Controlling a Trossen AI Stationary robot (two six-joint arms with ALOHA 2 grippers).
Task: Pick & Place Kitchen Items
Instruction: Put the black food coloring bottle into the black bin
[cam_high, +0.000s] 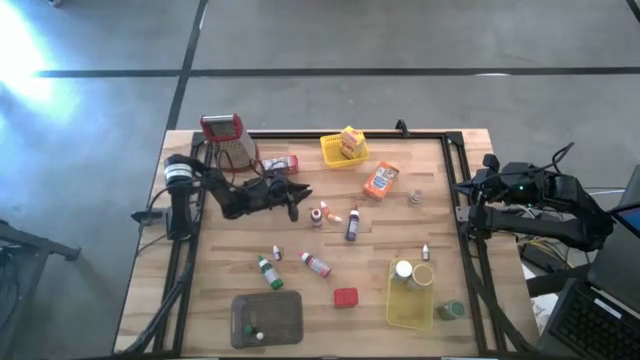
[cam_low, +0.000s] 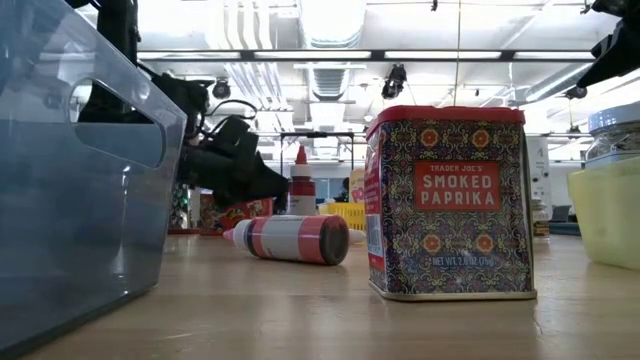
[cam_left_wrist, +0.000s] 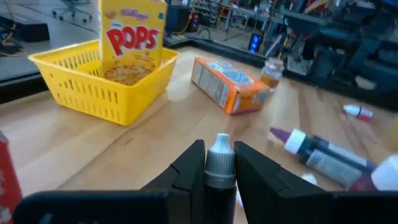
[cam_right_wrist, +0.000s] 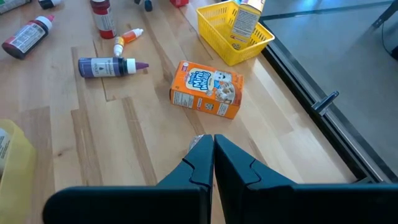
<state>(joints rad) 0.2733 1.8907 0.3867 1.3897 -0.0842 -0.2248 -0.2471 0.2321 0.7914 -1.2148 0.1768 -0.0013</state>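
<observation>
My left gripper (cam_high: 291, 196) reaches level over the table's left middle, shut on a small dark bottle with a grey pointed cap (cam_left_wrist: 220, 155). My right gripper (cam_right_wrist: 213, 157) waits shut at the table's right edge (cam_high: 470, 203), touching nothing. Kitchen items lie scattered on the wood: an orange box (cam_high: 381, 180), a purple bottle (cam_high: 352, 226), a small jar (cam_high: 415, 198), red-capped bottles (cam_high: 316, 215), a green-capped bottle (cam_high: 268, 272), a red bottle (cam_high: 316, 264) and a red paprika tin (cam_low: 447, 200). A Pops box (cam_left_wrist: 133, 38) stands in the far yellow basket (cam_high: 330, 152). My left gripper pinches the little bottle's dark body (cam_left_wrist: 217, 186) between its two fingers (cam_left_wrist: 186, 171), which come level from the table's left. The grey cap (cam_left_wrist: 220, 152) sticks out between and past the fingertips. The fingers hide the bottle's lower end.
A metal grater with a red handle (cam_high: 228, 138) stands at the far left. A grey tray (cam_high: 267, 318) sits at the near edge, a second yellow basket (cam_high: 410, 300) with jars near right. A black frame (cam_high: 455, 170) borders the table.
</observation>
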